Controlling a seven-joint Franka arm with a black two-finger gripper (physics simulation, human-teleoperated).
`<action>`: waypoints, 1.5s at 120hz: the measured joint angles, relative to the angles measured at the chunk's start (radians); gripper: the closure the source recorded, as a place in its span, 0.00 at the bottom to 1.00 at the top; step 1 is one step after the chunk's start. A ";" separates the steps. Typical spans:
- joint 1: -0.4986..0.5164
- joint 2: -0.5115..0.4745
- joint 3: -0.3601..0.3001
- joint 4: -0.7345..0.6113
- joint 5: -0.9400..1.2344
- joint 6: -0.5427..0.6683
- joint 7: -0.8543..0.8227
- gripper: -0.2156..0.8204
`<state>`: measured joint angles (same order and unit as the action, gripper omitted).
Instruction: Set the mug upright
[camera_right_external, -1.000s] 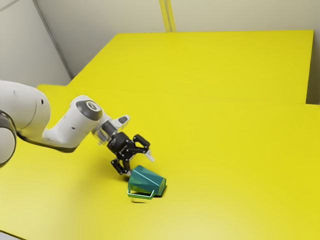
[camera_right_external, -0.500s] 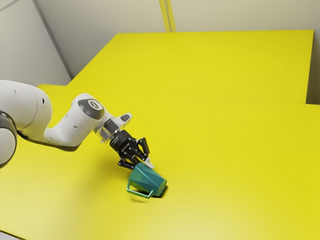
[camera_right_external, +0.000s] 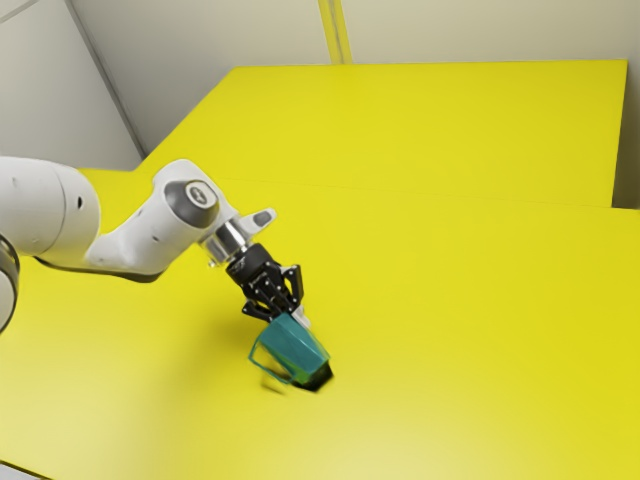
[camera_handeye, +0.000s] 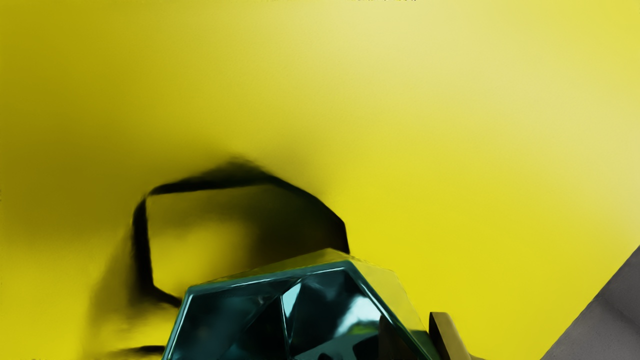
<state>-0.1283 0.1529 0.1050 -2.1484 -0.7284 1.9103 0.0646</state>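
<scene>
The teal faceted mug (camera_right_external: 294, 346) leans at a slant over the yellow table, its mouth toward my hand, its base low toward the exterior view's right and its handle (camera_right_external: 257, 357) on the left side. My gripper (camera_right_external: 295, 314) is at the mouth end, shut on the mug's wall. In the wrist view I look into the mug (camera_handeye: 240, 315); my gripper (camera_handeye: 417, 340) holds the wall by the rim, one finger (camera_handeye: 450, 337) outside and a dark finger shape inside. Whether the base touches the table is unclear.
The yellow table (camera_right_external: 450, 300) extends around the mug, with another yellow surface (camera_right_external: 420, 120) behind it. Pale walls (camera_right_external: 480, 30) stand at the back. A grey area (camera_handeye: 605, 320) lies beyond the table edge in the wrist view.
My fingers have closed on the mug's wall. The hand has risen slightly toward the exterior view's right, and the mug has tipped from lying on its side to a steeper slant, mouth end raised.
</scene>
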 joint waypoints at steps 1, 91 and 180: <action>-0.001 -0.004 -0.003 0.000 0.009 0.004 -0.001 0.95; -0.131 -0.142 -0.050 -0.001 0.805 0.271 -0.117 0.97; -0.040 -0.023 -0.048 -0.005 0.827 0.354 -0.163 0.90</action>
<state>-0.1684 0.1299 0.0573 -2.1532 0.0987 2.2646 -0.0981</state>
